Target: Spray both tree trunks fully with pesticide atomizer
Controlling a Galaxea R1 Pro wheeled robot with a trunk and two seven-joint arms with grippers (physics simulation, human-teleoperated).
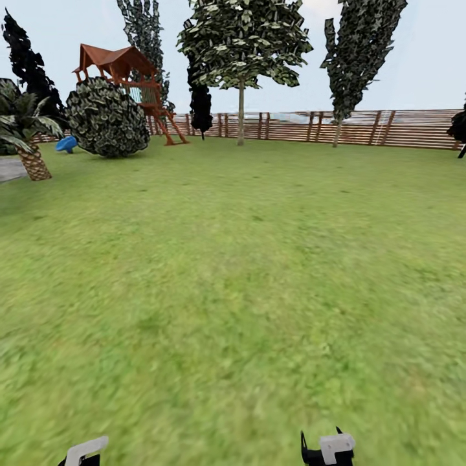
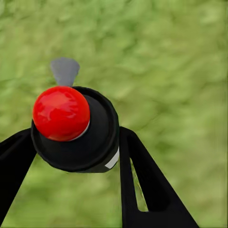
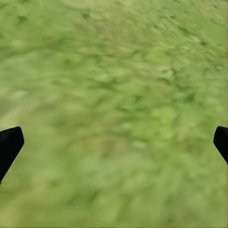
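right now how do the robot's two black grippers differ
The left gripper is shut on the black atomizer with the red round top, its fingers pressed against the body; the right gripper holds nothing. The left gripper's fingers sit close together around the atomizer, while the right gripper's fingertips stand wide apart at the picture's edges. Both are black and hang over the green grass lawn.
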